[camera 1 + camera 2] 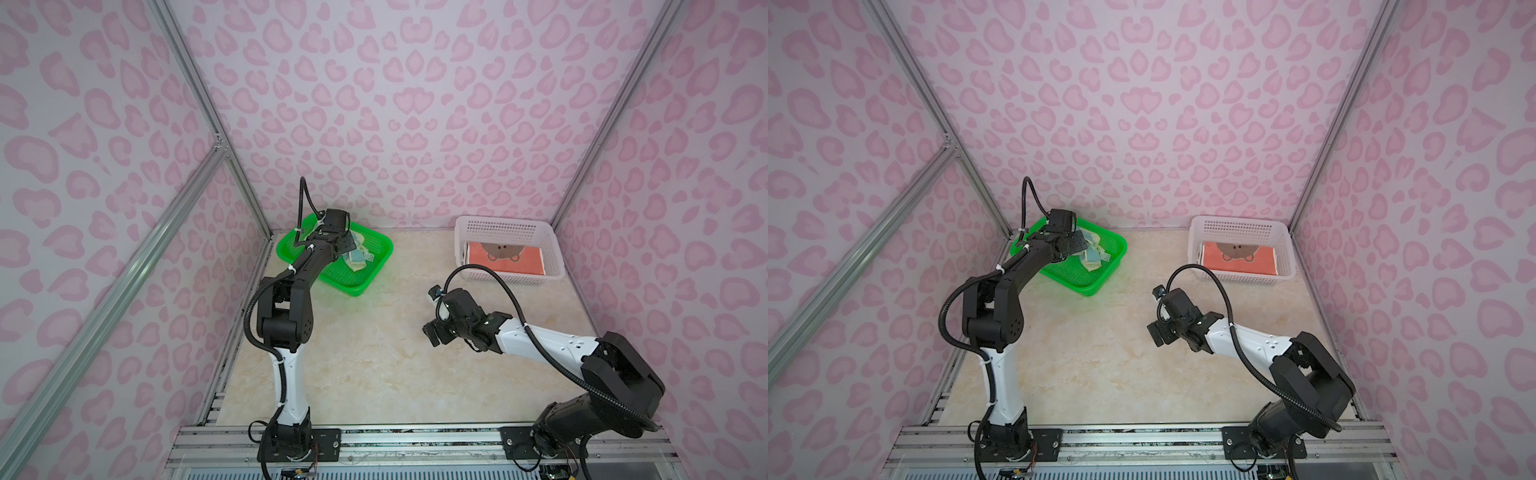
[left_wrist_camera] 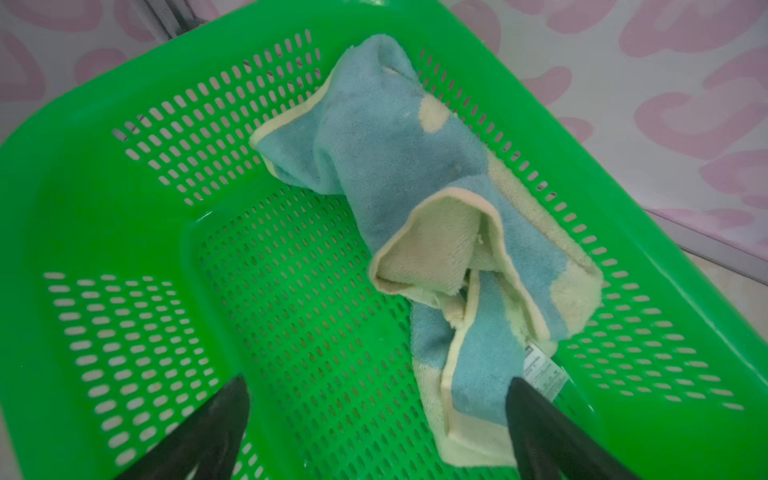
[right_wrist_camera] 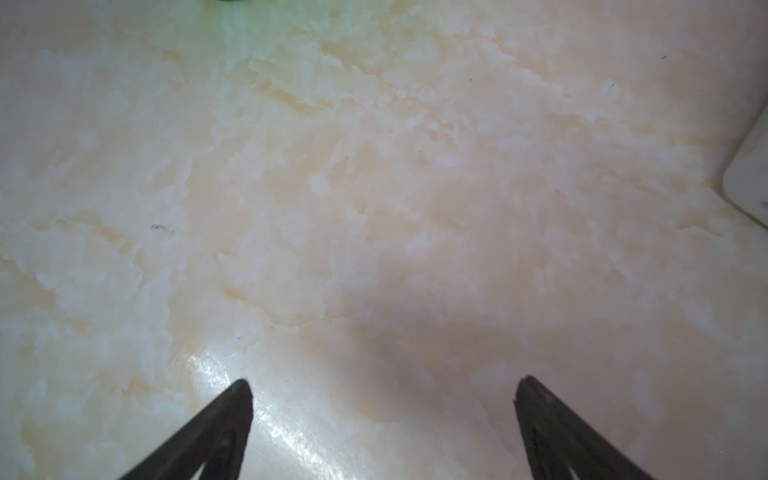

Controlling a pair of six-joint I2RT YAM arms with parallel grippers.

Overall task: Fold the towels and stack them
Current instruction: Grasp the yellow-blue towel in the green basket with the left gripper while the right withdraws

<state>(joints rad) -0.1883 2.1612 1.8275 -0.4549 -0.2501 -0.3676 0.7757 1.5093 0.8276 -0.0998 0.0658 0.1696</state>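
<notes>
On the pale marbled table (image 1: pixel 374 365), both top views showed the white holey plastic basket (image 1: pixel 498 228) holding a flat orange bear towel (image 1: pixel 519 264). The left wrist view most clearly showed the green holey plastic basket (image 2: pixel 104 228) holding the crumpled yellow-and-blue towel (image 2: pixel 395 158), with the left claw (image 2: pixel 378 382) wide apart over it. The right claw (image 3: pixel 384 380), wide apart, held nothing.

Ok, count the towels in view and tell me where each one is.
2. A crumpled yellow and teal towel lies in the green basket; a folded orange bear towel lies flat in the white basket. More may be hidden beneath the orange one.
</notes>
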